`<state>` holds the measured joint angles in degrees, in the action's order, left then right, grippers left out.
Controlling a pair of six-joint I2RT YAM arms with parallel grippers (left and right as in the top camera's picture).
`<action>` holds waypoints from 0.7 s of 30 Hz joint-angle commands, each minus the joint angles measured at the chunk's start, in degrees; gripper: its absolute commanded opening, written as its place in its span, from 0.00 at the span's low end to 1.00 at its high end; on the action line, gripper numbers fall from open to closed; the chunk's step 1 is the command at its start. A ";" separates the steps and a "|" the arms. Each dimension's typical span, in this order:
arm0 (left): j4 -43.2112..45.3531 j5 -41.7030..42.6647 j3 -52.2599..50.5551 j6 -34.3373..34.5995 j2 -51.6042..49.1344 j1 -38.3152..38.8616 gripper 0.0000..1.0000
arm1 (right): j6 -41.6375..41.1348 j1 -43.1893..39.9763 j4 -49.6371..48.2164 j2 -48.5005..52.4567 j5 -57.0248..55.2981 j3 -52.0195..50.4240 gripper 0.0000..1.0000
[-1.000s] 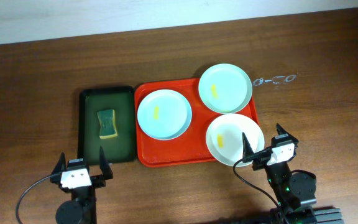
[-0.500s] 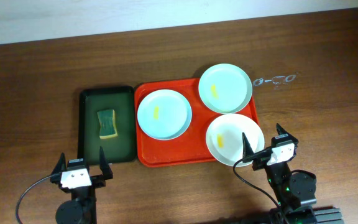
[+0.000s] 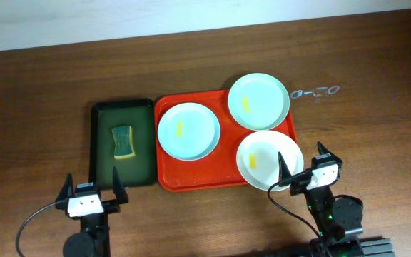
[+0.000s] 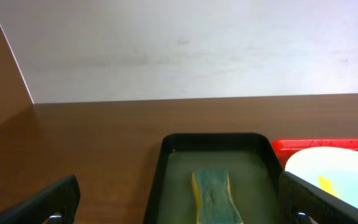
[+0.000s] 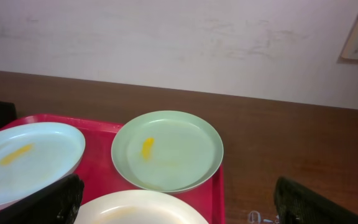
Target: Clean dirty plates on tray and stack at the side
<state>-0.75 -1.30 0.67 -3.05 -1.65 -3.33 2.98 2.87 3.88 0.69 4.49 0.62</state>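
Note:
Three dirty plates lie on the red tray [image 3: 164,175]: a pale blue one [image 3: 188,130] at left, a pale green one [image 3: 258,100] at the back right, a white one [image 3: 268,158] at the front right. Each bears a yellow smear. My left gripper [image 3: 91,194] is open and empty at the front left, just in front of the dark green tray. My right gripper [image 3: 304,168] is open and empty at the white plate's front right edge. The right wrist view shows the green plate [image 5: 166,149], the blue plate [image 5: 23,163] and the white plate [image 5: 143,209].
A dark green tray [image 3: 104,164] left of the red tray holds a green and yellow sponge [image 3: 123,141]; the sponge [image 4: 214,196] also shows in the left wrist view. Whitish scribbled marks are on the table right of the red tray. A wall runs along the back.
The left gripper has risen slightly. Nothing else has moved.

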 commanded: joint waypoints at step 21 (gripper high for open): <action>-48.35 13.11 66.01 -0.50 -41.42 -0.20 0.99 | -6.88 -0.33 50.47 49.37 10.91 71.87 0.98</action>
<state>-38.70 11.22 53.15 -3.07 -29.76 -3.38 -3.31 2.81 48.12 39.72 12.84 62.37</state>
